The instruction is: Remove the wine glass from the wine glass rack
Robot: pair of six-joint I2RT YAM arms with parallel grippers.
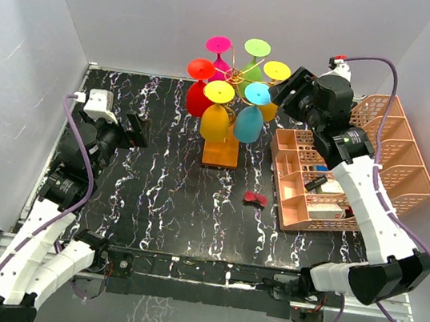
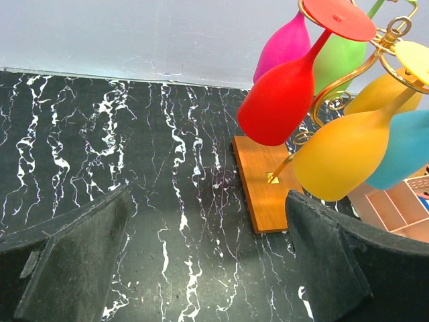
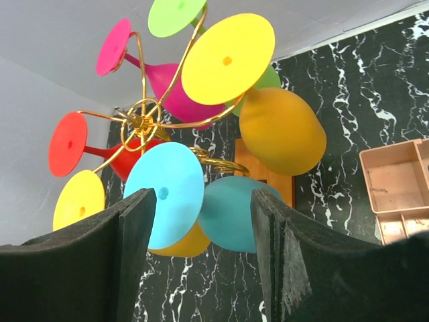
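Black marbled table (image 1: 152, 200); we see left gripper (image 2: 208, 194) jaws wide apart, empty. Right gripper (image 3: 204, 198) jaws apart, flanking blue wine glass (image 3: 231, 218) on wine glass rack (image 3: 141, 121).

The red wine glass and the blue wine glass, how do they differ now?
On the wine glass rack, the red wine glass hangs left, the blue wine glass front right. The right pincer is close to the blue one; no pincer is near the red one. Both hang bowl down.
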